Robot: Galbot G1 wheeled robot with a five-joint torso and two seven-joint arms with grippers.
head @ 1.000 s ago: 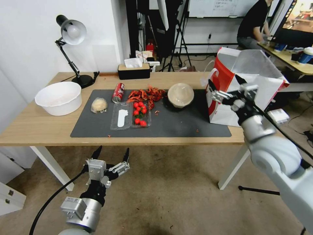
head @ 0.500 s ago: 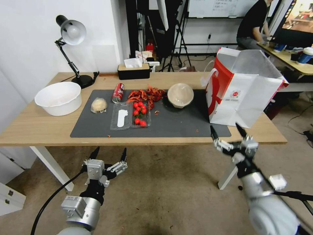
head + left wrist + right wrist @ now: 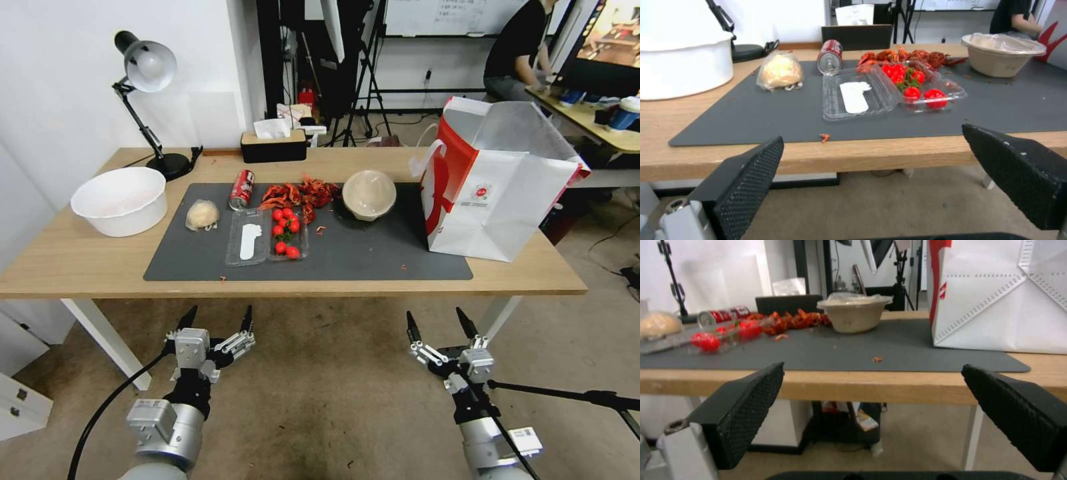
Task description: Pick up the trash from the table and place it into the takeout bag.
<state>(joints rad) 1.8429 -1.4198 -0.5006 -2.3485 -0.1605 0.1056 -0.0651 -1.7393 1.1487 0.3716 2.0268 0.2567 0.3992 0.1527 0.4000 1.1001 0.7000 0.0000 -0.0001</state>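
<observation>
On the dark mat of the table [image 3: 80,267] lie a red drink can [image 3: 242,189] on its side, a plastic-wrapped beige lump [image 3: 202,215] and a round tan domed bowl [image 3: 369,193]. The takeout bag [image 3: 497,193] stands open at the table's right end. My left gripper [image 3: 215,319] hangs open in front of the table's front edge, on the left. On the right, my right gripper [image 3: 438,320] is open too, in front of the edge. Both are empty. The can [image 3: 830,57], lump [image 3: 780,70] and bowl [image 3: 854,314] also show from the wrists.
A large white basin [image 3: 121,200] sits at the table's left end. An open clear box of cherry tomatoes [image 3: 268,235] and a heap of red crayfish shells [image 3: 300,193] lie mid-mat. A desk lamp [image 3: 147,100] and a tissue box [image 3: 273,145] stand at the back.
My right gripper has dropped from beside the takeout bag to in front of the table's front edge, staying open. The left gripper has sunk slightly.
</observation>
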